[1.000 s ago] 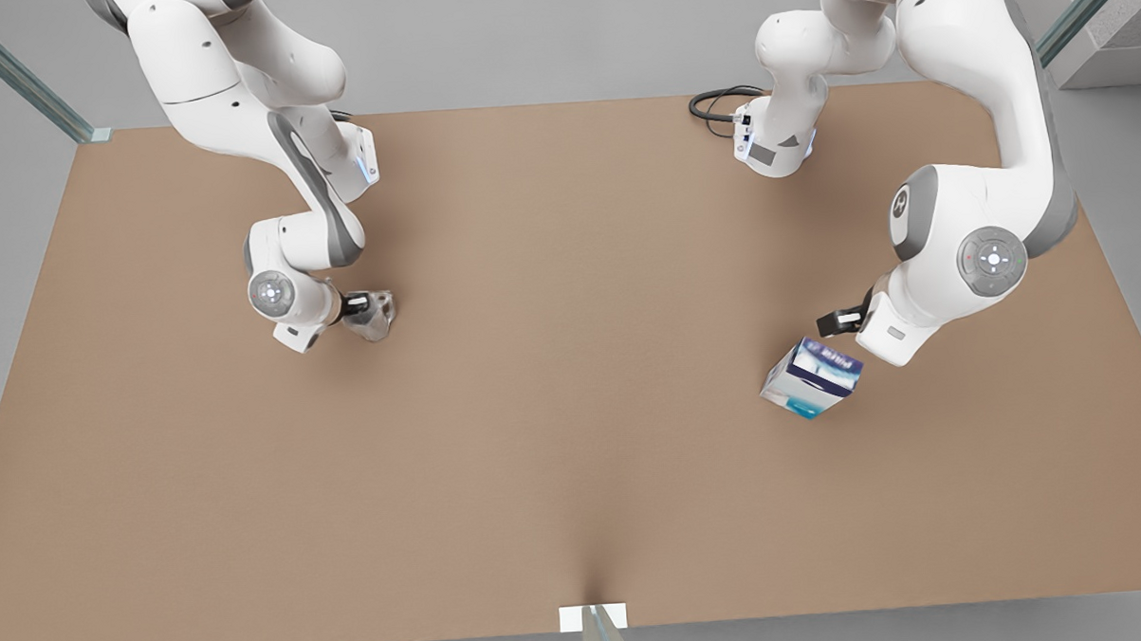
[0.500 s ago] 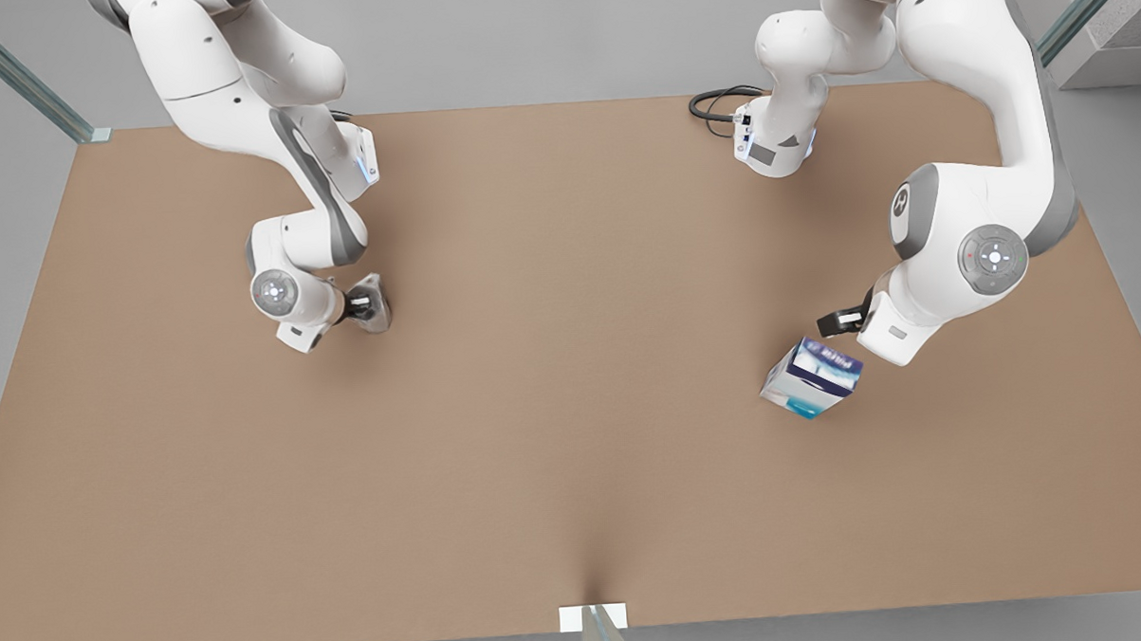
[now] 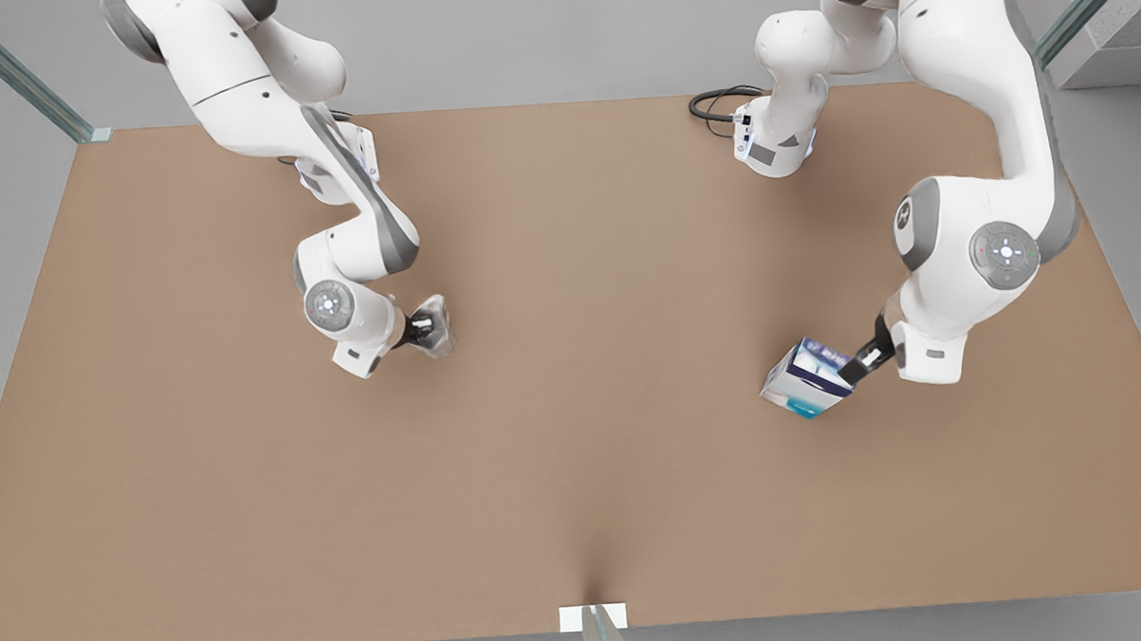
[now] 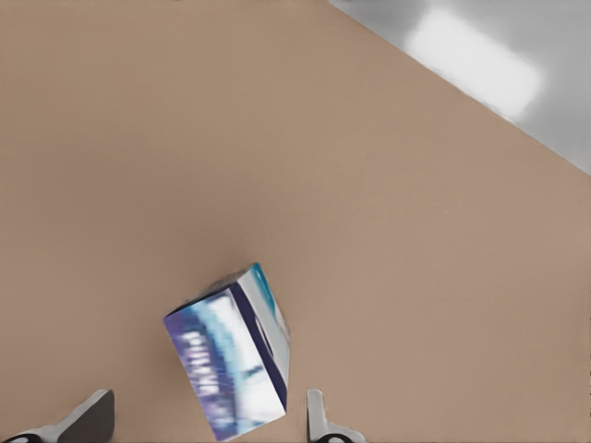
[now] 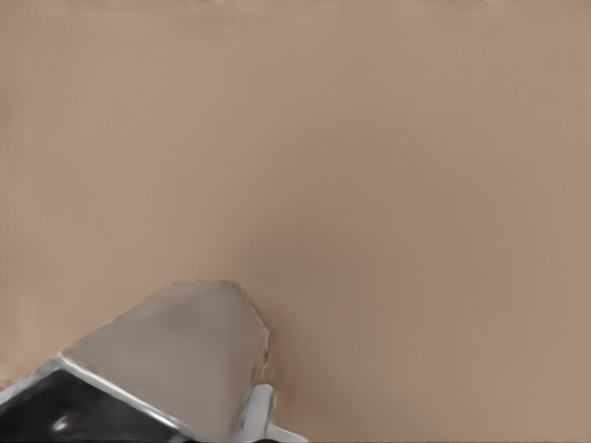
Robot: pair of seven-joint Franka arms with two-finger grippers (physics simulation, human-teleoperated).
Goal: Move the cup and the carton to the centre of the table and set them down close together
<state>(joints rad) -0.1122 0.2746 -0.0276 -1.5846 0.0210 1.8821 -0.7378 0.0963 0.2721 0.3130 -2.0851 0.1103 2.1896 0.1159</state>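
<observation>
The pale grey cup (image 3: 437, 326) is left of the middle of the tan table (image 3: 576, 472) in the front view, with my right gripper (image 3: 421, 329) shut on it. In the right wrist view the cup (image 5: 180, 346) fills the space between the fingers. The white and navy carton (image 3: 810, 379) stands tilted on the table at the front view's right. My left gripper (image 3: 860, 363) is at its right edge. In the left wrist view that open gripper (image 4: 205, 423) has a finger on each side of the carton (image 4: 231, 355), not pressing it.
A black cable (image 3: 715, 102) lies by the arm base (image 3: 775, 143) at the table's far edge. A small white tab (image 3: 592, 617) marks the near edge. Glass rails stand at the far corners. Bare tabletop spans the middle between the two arms.
My right gripper has carried the cup toward the front view's right, nearer the middle. My left gripper has swung down to the carton and now straddles it. The carton has not moved.
</observation>
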